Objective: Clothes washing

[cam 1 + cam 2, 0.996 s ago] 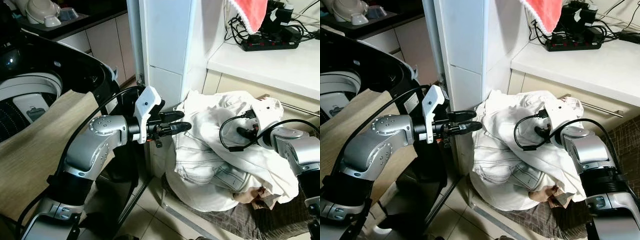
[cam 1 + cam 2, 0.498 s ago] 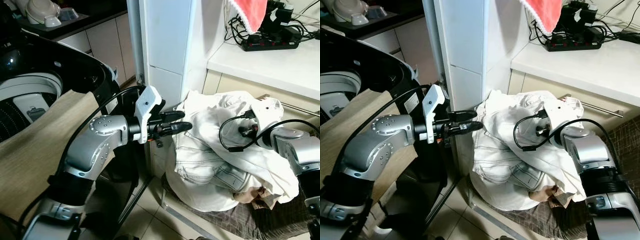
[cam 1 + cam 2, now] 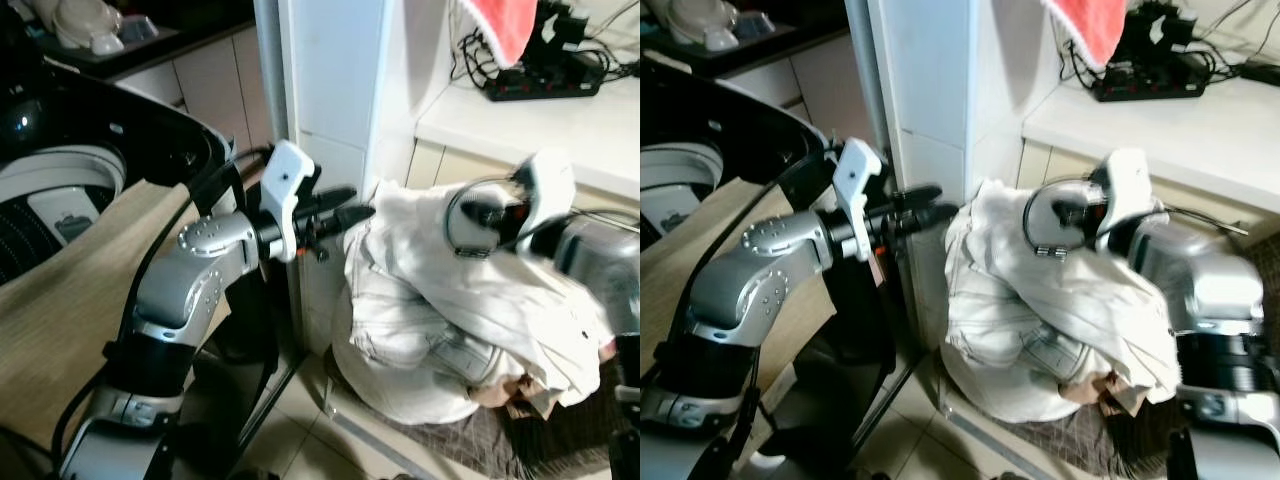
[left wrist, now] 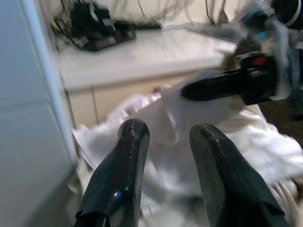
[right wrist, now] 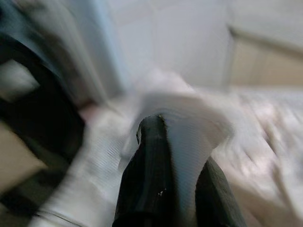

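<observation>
A heap of white clothes lies on a low cushioned seat beside the white pillar. My right gripper is shut on a fold of a white garment and holds it up over the heap; the picture is blurred there. At the heap's left edge, close to the pillar, my left gripper stands open with nothing between its fingers. The washing machine is at the far left with its lid up, and a beige cloth hangs over its front rim.
The white pillar rises just behind my left gripper. A counter at the right carries a power strip and cables, and a red cloth hangs above it. A dark cushion lies under the heap.
My right arm has swung upward with the white garment, pulling it up off the heap. My left gripper has risen a little and drawn back toward the pillar.
</observation>
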Controlling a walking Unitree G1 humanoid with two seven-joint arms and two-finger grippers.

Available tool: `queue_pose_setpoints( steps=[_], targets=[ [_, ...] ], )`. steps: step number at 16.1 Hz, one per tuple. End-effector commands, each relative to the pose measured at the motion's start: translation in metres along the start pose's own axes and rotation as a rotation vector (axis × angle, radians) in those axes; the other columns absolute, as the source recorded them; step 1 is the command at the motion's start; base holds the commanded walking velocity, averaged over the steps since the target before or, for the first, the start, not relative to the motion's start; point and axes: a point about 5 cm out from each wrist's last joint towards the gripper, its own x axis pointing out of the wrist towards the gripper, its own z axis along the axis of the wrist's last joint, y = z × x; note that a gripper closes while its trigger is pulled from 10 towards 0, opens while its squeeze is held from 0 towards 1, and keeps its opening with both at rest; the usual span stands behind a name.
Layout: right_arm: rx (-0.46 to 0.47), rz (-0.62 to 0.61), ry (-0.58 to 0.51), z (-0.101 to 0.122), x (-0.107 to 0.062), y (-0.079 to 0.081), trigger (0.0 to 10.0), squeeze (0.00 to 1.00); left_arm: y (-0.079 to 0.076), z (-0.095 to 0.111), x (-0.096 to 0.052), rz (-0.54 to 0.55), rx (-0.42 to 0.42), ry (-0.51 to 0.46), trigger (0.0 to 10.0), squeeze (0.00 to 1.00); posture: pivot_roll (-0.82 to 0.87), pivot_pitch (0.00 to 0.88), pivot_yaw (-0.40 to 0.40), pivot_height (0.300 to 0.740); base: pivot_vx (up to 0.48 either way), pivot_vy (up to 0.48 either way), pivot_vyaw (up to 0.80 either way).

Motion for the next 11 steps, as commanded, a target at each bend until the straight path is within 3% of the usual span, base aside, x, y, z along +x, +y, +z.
queue_pose_setpoints(
  steps=[1,3,4,5,9,11],
  targets=[
    [0.007,0.117,-0.114,0.028,-0.009,0.013,0.0,0.00,0.003,0.012,0.004,0.033,0.053,-0.062,10.0,0.00,-0.16,0.000,0.050,0.740,0.000,0.000,0.00],
    [0.043,0.315,-0.255,0.054,-0.026,0.035,0.0,0.00,-0.003,0.023,0.012,0.029,0.051,-0.131,10.0,0.00,-0.17,0.000,0.049,0.740,0.000,0.000,0.00],
    [0.043,0.340,-0.271,0.057,-0.028,0.038,0.0,0.00,-0.004,0.024,0.013,0.025,0.045,-0.144,10.0,0.00,-0.17,0.000,0.049,0.740,0.000,0.000,0.00],
    [0.042,0.449,-0.339,0.070,-0.038,0.051,0.0,0.00,-0.013,0.035,0.020,-0.016,0.003,-0.207,10.0,0.00,-0.17,0.000,0.049,0.740,0.000,0.000,0.00],
    [0.080,0.537,-0.417,0.085,-0.047,0.061,0.0,0.00,-0.032,0.054,0.030,-0.124,-0.068,-0.395,10.0,0.00,-0.17,0.000,0.047,0.740,0.000,0.000,0.00],
    [0.085,0.548,-0.410,0.086,-0.048,0.064,0.0,0.00,-0.045,0.048,0.034,-0.209,-0.100,-0.371,10.0,0.00,-0.17,0.000,0.047,0.740,0.000,0.000,0.00]
  ],
)
